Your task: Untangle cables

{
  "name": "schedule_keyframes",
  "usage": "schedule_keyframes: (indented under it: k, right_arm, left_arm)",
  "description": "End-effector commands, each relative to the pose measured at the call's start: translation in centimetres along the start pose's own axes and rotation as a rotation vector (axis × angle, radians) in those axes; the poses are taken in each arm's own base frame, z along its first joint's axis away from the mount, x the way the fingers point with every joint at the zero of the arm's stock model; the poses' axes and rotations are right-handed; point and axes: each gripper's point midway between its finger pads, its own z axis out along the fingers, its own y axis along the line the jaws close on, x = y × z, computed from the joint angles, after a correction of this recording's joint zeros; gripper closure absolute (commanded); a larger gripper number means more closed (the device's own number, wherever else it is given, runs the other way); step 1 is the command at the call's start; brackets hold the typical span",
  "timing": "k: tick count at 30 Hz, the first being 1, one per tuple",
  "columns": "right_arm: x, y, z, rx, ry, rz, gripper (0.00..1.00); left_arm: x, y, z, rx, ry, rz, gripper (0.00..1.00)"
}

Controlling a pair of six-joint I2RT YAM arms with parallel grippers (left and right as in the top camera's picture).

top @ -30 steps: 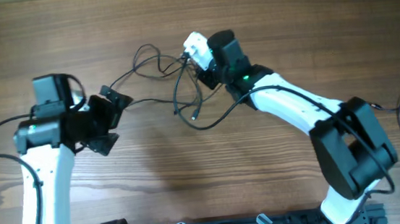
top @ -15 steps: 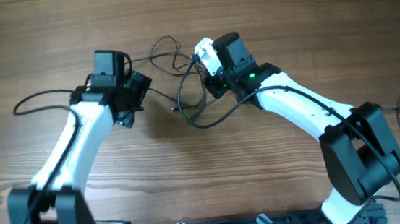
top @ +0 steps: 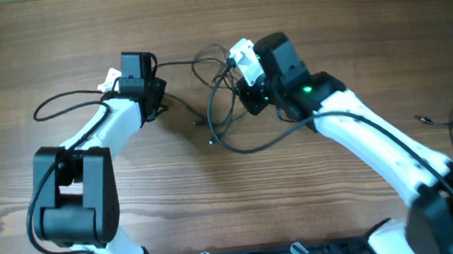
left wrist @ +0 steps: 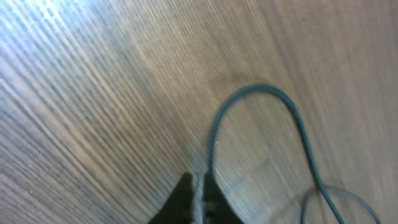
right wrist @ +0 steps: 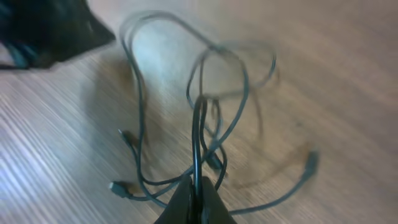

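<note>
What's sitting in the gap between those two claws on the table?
Seen from overhead, only loops of the thin black cables on the wooden table lie between the left gripper and right gripper.

Blk cables; table brown, wood-grain; left arm, right arm white w/ blk joints; green LED

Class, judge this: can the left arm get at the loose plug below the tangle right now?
Probably not yet: the left pincer is shut on a cable, though bare table leads to the plug.
</note>
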Motion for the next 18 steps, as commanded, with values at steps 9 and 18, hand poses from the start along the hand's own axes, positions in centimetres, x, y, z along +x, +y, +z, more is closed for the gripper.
schedule_keyframes:
  k: [9, 18]
  right_arm:
    - [-0.2, -16.5, -24.5, 0.853, -0.314, 0.350, 0.96]
    - [-2.7, -10.6, -20.9, 0.280, -0.386, 0.248, 0.96]
  left_arm:
    - [-14.6, 8.6, -8.7, -0.141, -0.248, -0.160, 0.96]
    - [-12.6, 5.7, -13.4, 0.268, 0.120, -0.158, 0.93]
